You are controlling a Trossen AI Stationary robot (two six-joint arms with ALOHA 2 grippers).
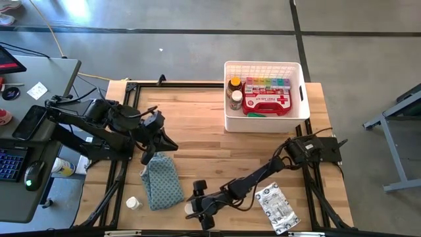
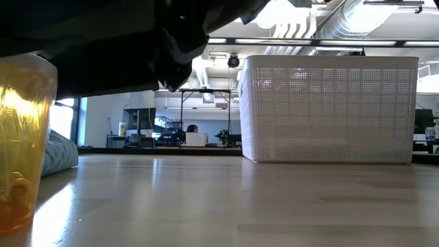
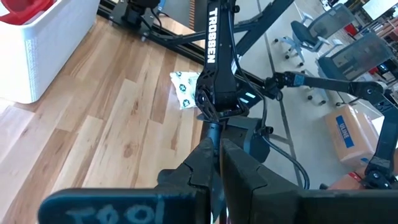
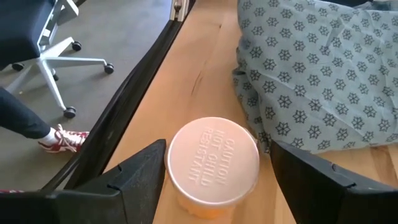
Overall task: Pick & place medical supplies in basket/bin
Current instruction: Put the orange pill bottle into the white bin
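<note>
Patterned cloth (image 4: 323, 74) near amber bottle (image 4: 213, 163) between open jaws.

Wooden table (image 1: 197, 148): white bin (image 1: 266, 122), patterned cloth (image 1: 161, 182), amber bottle (image 1: 193, 207), packet (image 1: 276, 208), perhaps small white bottle (image 1: 133, 203)

From the low view I get only a cropped slice of the amber pill bottle (image 2: 20, 137) at nine o'clock, and a dark arm mass blocks the twelve o'clock area, so I cannot read its gripper there. In the high view my right gripper (image 1: 197, 209) covers that bottle at six o'clock (only its cap shows). The bin (image 1: 231, 118) wall hides the lower parts of the supplies inside.
</note>
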